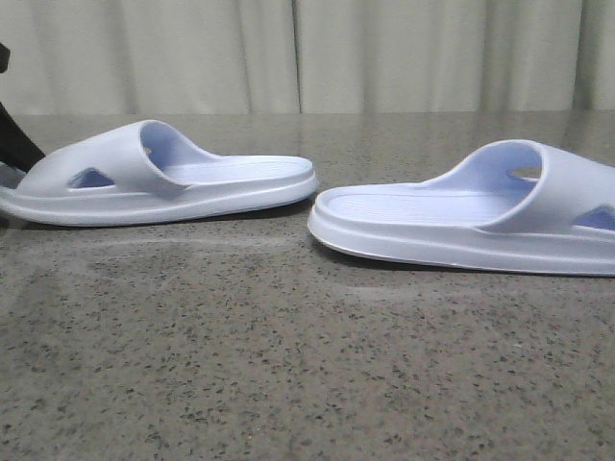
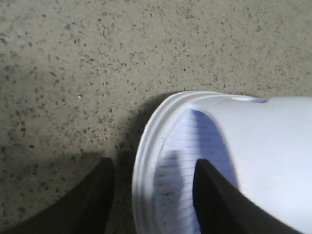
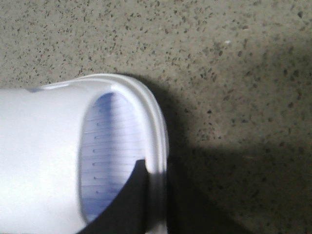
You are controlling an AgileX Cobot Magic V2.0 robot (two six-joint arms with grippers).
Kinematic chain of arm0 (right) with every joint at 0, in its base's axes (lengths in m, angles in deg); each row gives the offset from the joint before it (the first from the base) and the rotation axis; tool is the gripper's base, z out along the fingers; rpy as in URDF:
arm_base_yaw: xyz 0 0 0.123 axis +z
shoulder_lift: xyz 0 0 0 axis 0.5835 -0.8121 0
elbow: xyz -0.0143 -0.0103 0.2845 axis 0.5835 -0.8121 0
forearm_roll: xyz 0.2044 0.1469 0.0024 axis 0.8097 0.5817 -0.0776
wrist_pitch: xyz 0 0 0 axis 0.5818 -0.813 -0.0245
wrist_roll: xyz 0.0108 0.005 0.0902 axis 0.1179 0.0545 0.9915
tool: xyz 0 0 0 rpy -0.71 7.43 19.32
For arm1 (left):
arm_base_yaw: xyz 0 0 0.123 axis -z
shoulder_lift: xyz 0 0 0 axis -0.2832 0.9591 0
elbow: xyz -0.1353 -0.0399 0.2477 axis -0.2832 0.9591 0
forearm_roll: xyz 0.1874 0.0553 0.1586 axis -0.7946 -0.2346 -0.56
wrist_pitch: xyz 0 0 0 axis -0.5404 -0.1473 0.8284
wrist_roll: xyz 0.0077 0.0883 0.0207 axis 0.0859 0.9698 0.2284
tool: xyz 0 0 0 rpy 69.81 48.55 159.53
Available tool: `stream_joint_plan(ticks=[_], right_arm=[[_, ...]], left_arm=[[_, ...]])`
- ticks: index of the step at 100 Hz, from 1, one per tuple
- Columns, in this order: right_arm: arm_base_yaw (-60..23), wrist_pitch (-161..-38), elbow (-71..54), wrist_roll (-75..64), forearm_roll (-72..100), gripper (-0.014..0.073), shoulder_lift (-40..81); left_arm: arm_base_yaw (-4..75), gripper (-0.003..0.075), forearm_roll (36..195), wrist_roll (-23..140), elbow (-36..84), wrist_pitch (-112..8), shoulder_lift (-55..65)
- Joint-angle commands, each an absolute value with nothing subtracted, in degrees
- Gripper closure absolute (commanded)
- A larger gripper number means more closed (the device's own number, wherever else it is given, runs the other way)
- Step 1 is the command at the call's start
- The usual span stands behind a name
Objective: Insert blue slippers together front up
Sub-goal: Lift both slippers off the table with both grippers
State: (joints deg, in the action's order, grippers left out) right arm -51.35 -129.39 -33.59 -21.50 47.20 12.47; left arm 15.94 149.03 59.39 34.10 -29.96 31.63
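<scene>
Currently, both open grippers straddle the slipper rims: left slipper (image 1: pixel 163 178), right slipper (image 1: pixel 480 216). Next, close the left fingers (image 2: pixel 214 200), then lift and nest.

Left gripper (image 2: pixel 151 195): 2 dark fingers spread apart. Right gripper (image 3: pixel 131 204): only 1 dark finger visible, state undetermined.
</scene>
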Motion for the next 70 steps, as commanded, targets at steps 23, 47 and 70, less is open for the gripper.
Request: stream_joint_plan(ticks=[23,47,70], right_arm=[[-51.6,-128.6,-31.9,-23.0,48.3,0.0701,13.0],[-51.6,-129.2,-30.4,-23.0,49.1,0.0701,13.1],[-51.6,-130.8,-25.8,-23.0,50.6,0.0701,15.5]], left_arm=[[15.8,0.0566,158.1,65.3,32.4,-29.2,31.8],[15.8,0.0705,158.4,65.3,32.4,-29.0,31.6],[15.8,0.0705,158.1,65.3,32.4,-29.0,26.1]])
